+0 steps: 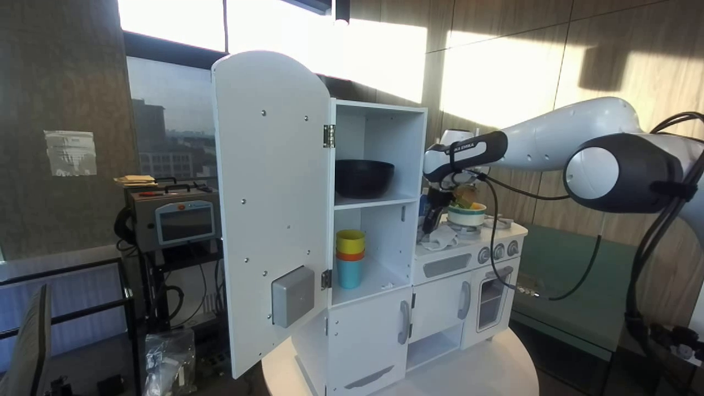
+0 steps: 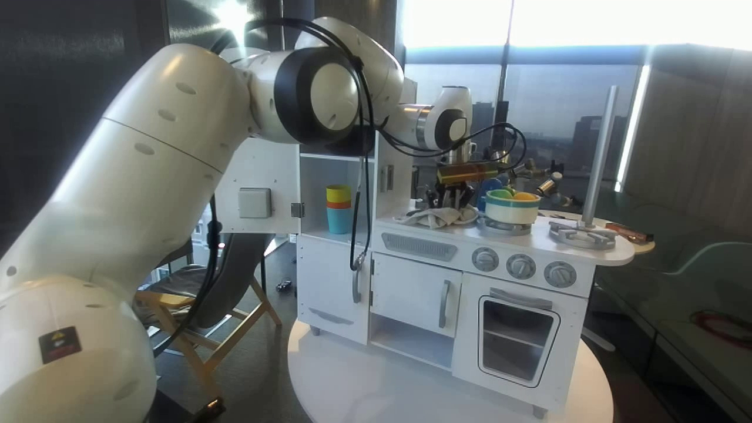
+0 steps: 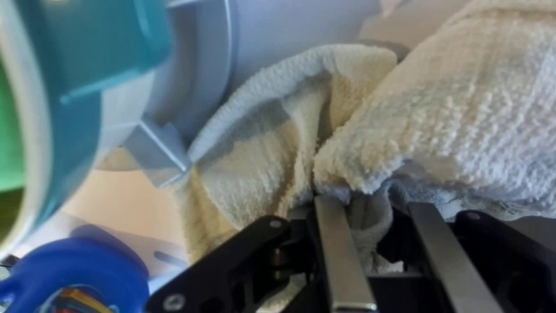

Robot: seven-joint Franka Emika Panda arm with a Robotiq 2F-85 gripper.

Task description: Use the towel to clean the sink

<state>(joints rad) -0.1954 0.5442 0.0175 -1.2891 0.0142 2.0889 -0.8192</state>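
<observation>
The towel [image 3: 456,108] is off-white and fluffy. It lies bunched on the white toy-kitchen countertop in both exterior views [image 1: 441,237] [image 2: 436,218]. My gripper [image 3: 375,206] points down into the towel. Its fingers are partly closed, with a fold of towel between them. In both exterior views the gripper [image 1: 429,226] [image 2: 449,202] is low over the counter, left of the pot, and its tips are buried in the cloth. The sink cannot be made out. The towel and gripper cover that part of the counter.
A white-and-teal pot [image 2: 511,210] with toy food stands on a grey burner [image 2: 504,228] close beside the towel. A blue object [image 3: 78,274] is near the pot. The tall cabinet [image 1: 379,104] with its open door [image 1: 269,209] flanks the counter. A second burner [image 2: 581,235] has an upright rod [image 2: 600,155] behind it.
</observation>
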